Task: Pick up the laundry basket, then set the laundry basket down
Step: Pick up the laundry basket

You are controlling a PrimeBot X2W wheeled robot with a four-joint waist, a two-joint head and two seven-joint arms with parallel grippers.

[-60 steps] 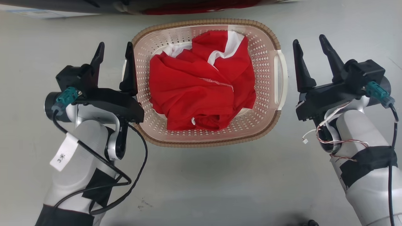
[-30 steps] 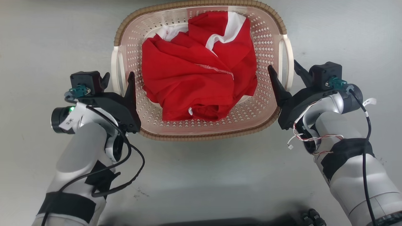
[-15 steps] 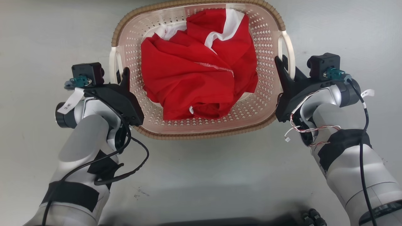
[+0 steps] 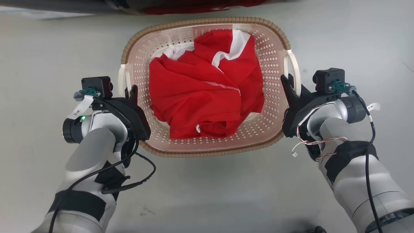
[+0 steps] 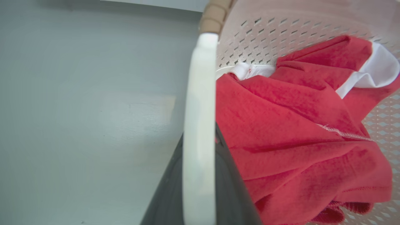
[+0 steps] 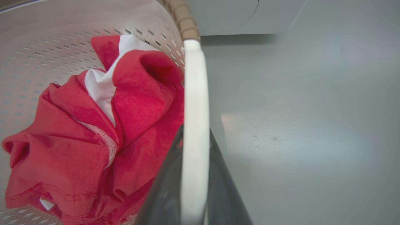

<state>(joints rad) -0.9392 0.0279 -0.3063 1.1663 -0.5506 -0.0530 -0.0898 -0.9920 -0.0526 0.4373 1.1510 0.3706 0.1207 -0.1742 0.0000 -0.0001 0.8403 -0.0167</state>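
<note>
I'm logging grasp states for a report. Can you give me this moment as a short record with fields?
surface: grey floor
object: laundry basket, pink-cream perforated walls, brown woven-look rim
contents: crumpled red and white garment
left gripper: fingers closed on the basket's left white handle
right gripper: fingers closed on the right white handle
lifted off floor: cannot tell
</note>
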